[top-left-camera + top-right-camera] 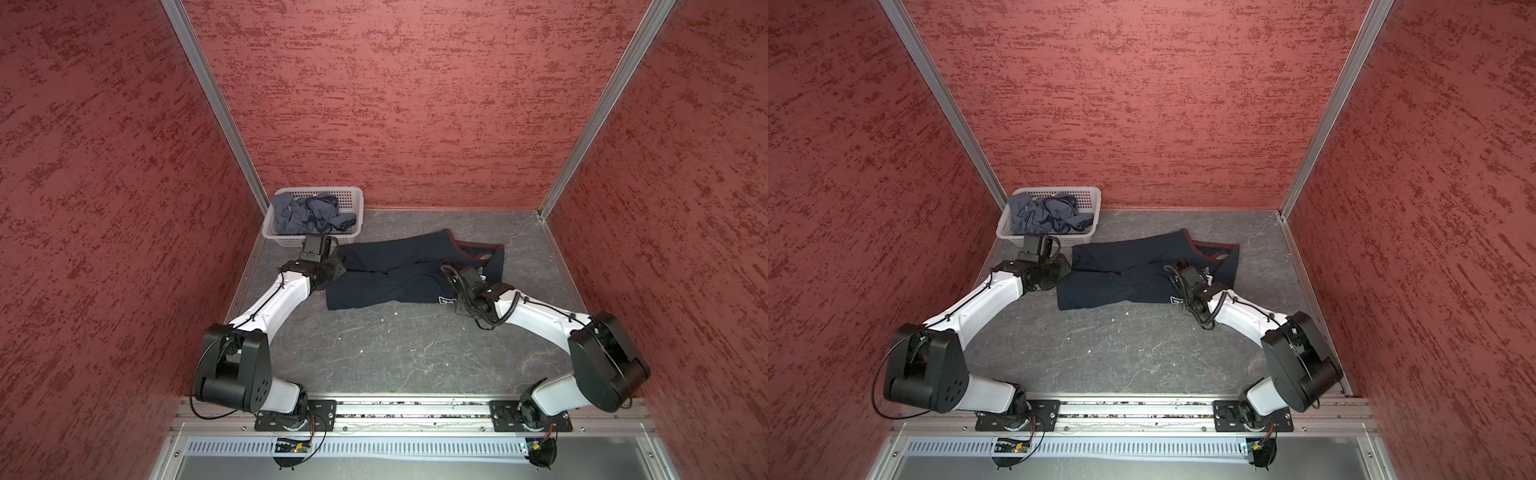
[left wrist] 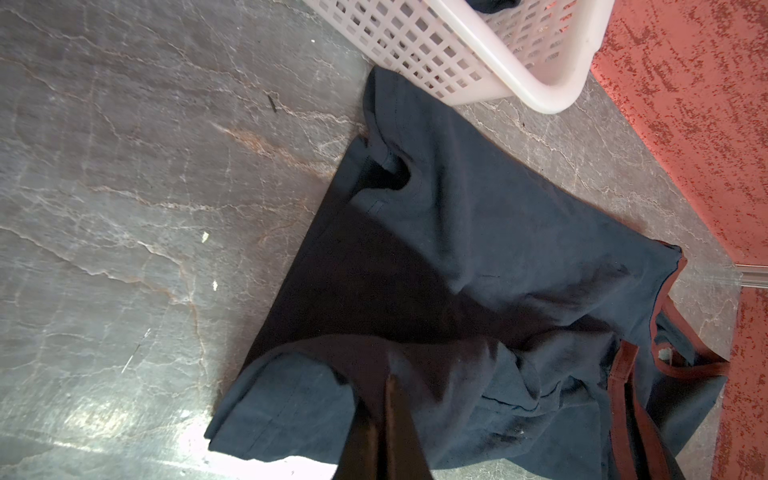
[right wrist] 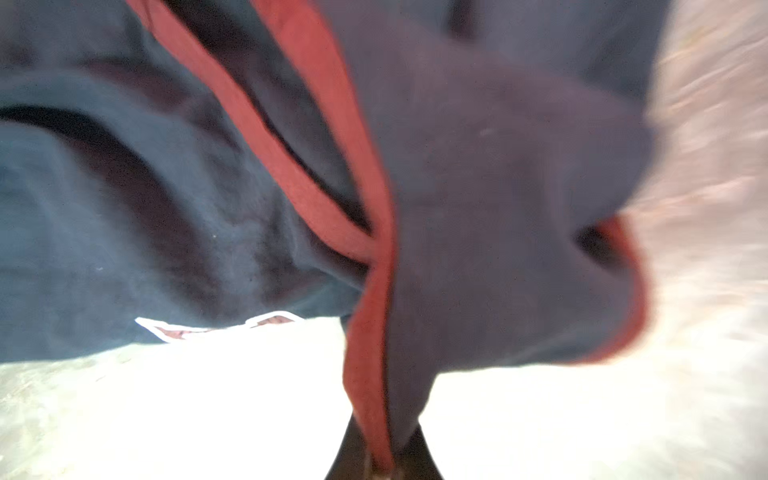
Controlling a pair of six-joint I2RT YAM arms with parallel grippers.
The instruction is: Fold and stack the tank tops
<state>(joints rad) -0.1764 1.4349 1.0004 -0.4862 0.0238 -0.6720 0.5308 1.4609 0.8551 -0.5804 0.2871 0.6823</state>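
- White perforated basket [image 1: 358,196] [image 1: 1096,195] [image 2: 540,87]: stands just beyond the left jaws, on the side away from the arm bases. Its near corner is just beside the hem of the navy tank top; contact cannot be told.
- In the basket: the grey-blue tank top [image 1: 297,216] [image 1: 1034,216], crumpled, with dark-trimmed straps tangled on top and one edge lapping over the rim.
- Left jaws: pressed together, pinching a raised fold at the hem end of the navy tank top [image 1: 395,270] [image 1: 1125,270] [image 2: 498,228] [image 3: 498,166].
- The navy tank top lies on the worktop, stretched between the two sets of jaws and creased along its middle.
- Right jaws: pressed together, pinching the maroon trim [image 3: 370,374] at the strap end, with the cloth pulled up towards them. A white-outlined print [image 1: 446,300] [image 3: 216,326] sits just beside them.
- Worktop [image 1: 395,357] [image 1: 1121,353]: grey, marble-veined, with a few pale specks on it.
- Room: red textured wall panels [image 1: 415,104] on three sides, joined by aluminium corner posts [image 1: 216,104].
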